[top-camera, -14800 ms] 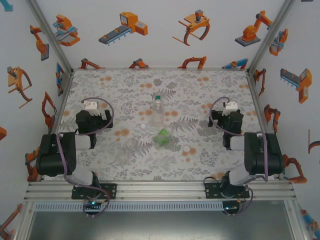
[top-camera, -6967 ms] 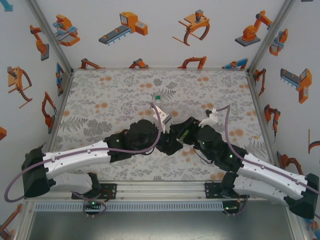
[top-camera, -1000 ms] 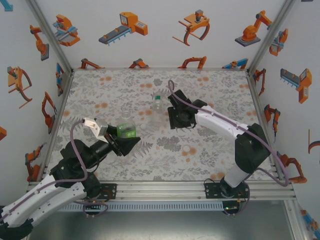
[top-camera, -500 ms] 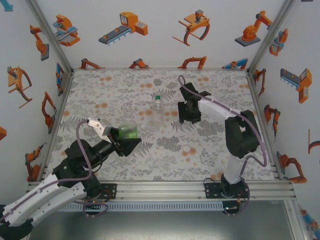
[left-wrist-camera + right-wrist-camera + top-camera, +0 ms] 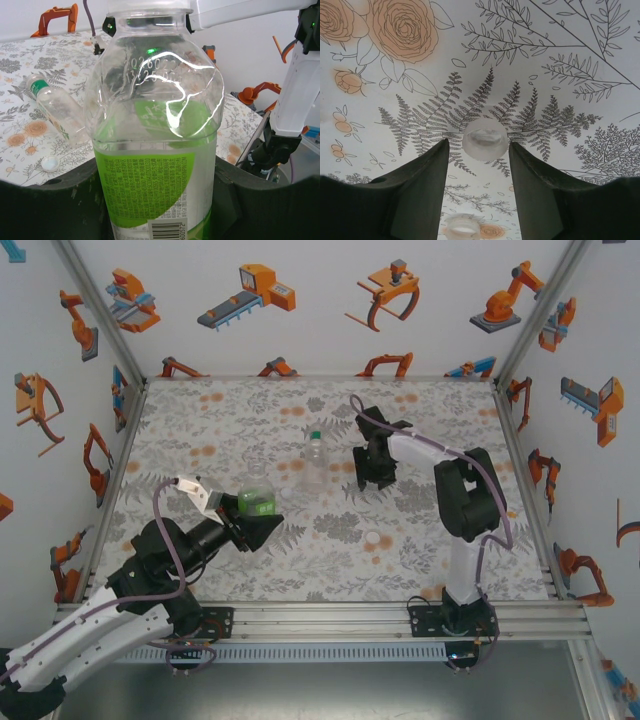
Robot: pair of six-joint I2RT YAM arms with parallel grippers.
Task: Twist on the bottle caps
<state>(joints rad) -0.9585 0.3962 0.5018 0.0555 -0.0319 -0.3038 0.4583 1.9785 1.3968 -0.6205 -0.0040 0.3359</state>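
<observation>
On the left, a clear plastic bottle with a green label (image 5: 155, 165) is held upright by the left gripper (image 5: 250, 528). Its dark fingers (image 5: 50, 200) are pressed against the bottle's lower sides. The neck points upward and no cap is seen on it, so the long axis stands roughly vertical above the floral-patterned table (image 5: 200, 420).

Near the middle of the table a second clear bottle with a green cap (image 5: 315, 458) is seen. In the left wrist view it appears to lie on its side, apart from both grippers.

Further right, the right gripper (image 5: 478, 150) is pointed down at the table with its jaws spread. A small round white screw cap (image 5: 485, 139) is framed between them. It sits very near or against one finger, and a clear gap is left on the other side. It is judged not to be pinched yet, though whether it rests on the table cannot be told for certain. Another white cap (image 5: 375, 538) lies on the table nearer the arm bases.

The coming move is judged to turn on one relation. The framed cap is at the right gripper, while the open neck it must reach lies to that gripper's left, with the green-capped bottle between them. The jaws would need to be closed on the cap before it is carried across.
</observation>
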